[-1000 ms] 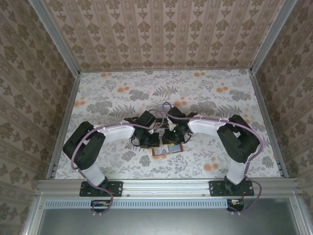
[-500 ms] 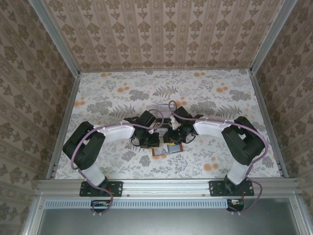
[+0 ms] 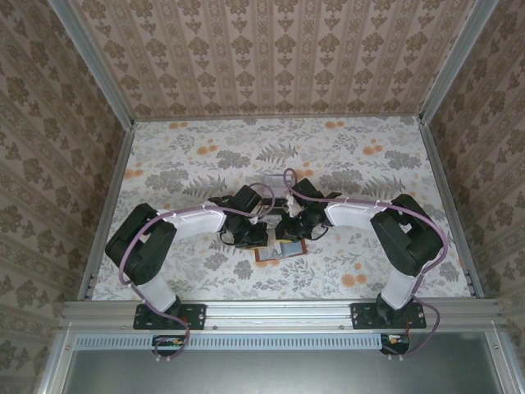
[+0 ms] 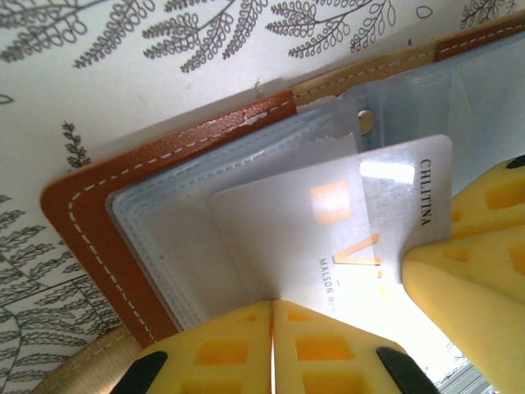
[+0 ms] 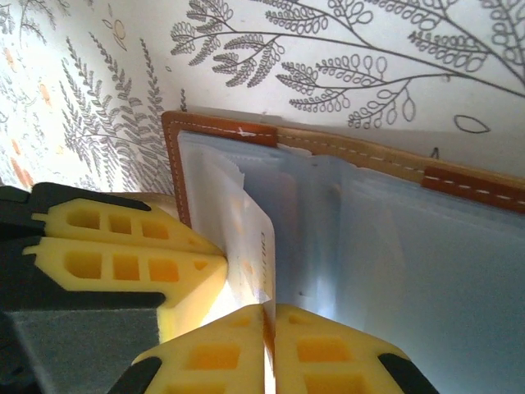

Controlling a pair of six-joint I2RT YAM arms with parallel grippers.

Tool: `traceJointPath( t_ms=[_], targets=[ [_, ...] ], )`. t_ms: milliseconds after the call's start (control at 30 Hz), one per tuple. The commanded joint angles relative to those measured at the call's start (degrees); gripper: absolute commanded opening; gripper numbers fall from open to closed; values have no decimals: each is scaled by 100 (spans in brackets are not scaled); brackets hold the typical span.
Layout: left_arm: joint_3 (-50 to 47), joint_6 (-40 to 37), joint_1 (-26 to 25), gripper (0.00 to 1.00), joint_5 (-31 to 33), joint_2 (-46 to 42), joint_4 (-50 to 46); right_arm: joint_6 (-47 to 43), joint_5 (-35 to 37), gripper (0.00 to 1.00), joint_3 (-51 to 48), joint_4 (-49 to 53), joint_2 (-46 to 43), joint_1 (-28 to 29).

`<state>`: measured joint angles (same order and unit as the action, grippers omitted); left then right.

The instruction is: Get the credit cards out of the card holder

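right gripper (image 5: pixel 264 328): just closed, now pinching credit card (image 5: pixel 248 246) edge at 6 o'clock | left gripper (image 4: pixel 271 328): pressed together at card holder (image 4: pixel 90 238) | holder: 6 o'clock of table (image 3: pixel 205 164) centre | card gripped, likely ready to pull

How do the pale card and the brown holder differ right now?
The pale glossy printed card is smaller than the brown stitched leather card holder. The card is pinched in the shut right pincer; the holder lies open on the floral table. Both are flat rectangles.
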<state>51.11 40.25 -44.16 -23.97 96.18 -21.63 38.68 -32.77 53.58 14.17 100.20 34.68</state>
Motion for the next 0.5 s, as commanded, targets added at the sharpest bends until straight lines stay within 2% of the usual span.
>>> traceJointPath(
  t_ms=[0, 300, 467],
  targets=[
    [-21, -150, 25, 10, 190, 50, -290, -367, 539, 11, 96, 643, -330, -89],
    [35, -297, 204, 10, 261, -1, -359, -573, 649, 9, 219, 991, -815, -216],
    [166, -451, 295, 10, 243, -10, -441, -1001, 902, 6, 493, 1393, -1129, -224]
  ],
)
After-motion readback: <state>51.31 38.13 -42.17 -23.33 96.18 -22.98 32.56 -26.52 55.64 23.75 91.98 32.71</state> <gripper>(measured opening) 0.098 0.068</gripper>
